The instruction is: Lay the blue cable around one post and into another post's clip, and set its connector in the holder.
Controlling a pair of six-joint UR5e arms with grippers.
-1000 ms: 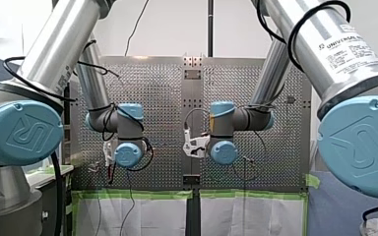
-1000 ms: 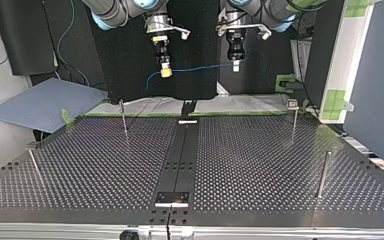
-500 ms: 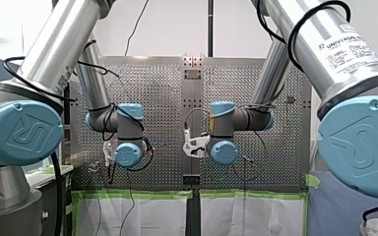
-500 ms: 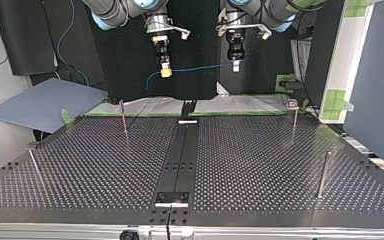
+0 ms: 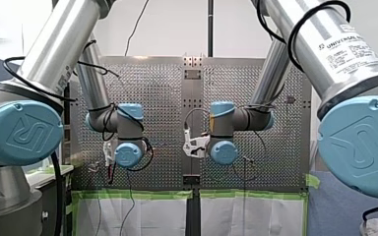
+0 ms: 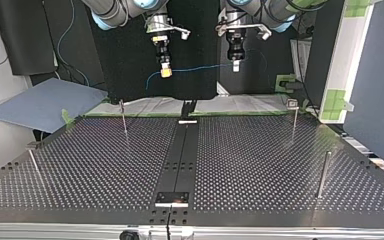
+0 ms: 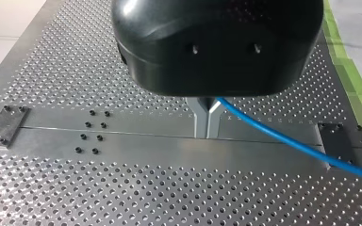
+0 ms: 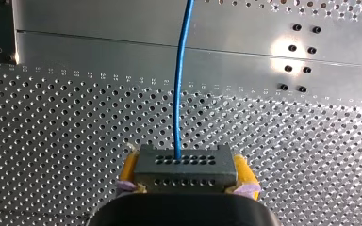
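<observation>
This is looking like a robotics lab: my left arm (image 5: pixel 54 49) and my right arm (image 5: pixel 325 49), silver with blue joint caps, are reaching over a perforated table (image 6: pixel 260 165) filling the top view's lower half; green tape (image 5: pixel 133 194) is edging it, and thin posts (image 6: pixel 322 174) are standing on it.

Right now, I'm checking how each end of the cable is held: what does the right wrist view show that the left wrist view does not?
Only the right wrist view: the connector, a dark block with rows of holes, clamped between my right gripper's yellow pads. Only the left wrist view: my left gripper's metal fingers shut on the blue cable, and green tape at the perforated table's edge. Both: the blue cable over the table's plain centre strip.
</observation>
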